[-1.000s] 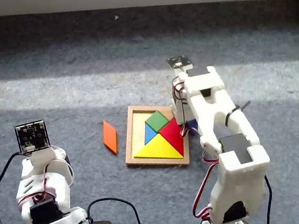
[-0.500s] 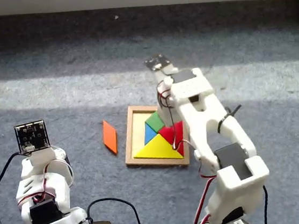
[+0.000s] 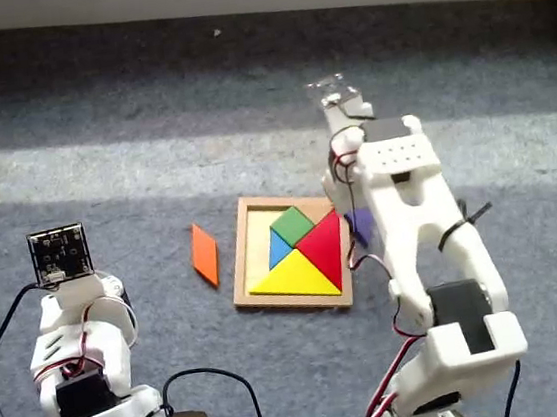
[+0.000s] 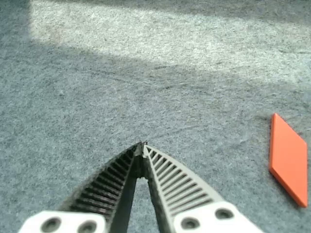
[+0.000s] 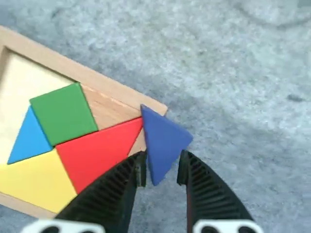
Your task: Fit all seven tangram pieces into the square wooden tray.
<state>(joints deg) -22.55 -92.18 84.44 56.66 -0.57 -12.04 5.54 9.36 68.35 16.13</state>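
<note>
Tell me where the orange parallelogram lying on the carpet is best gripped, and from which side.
Probably across its two long edges at mid-length, coming straight down. The orange parallelogram lies flat on the carpet, clear of the tray, so only thin side faces offer purchase, and the long pair is the narrower span.

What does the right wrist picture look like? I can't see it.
The jaws pinch a dark blue triangle piece by a corner of the square wooden tray. Inside lie a green square, light blue triangle, red triangle and yellow triangle.
</note>
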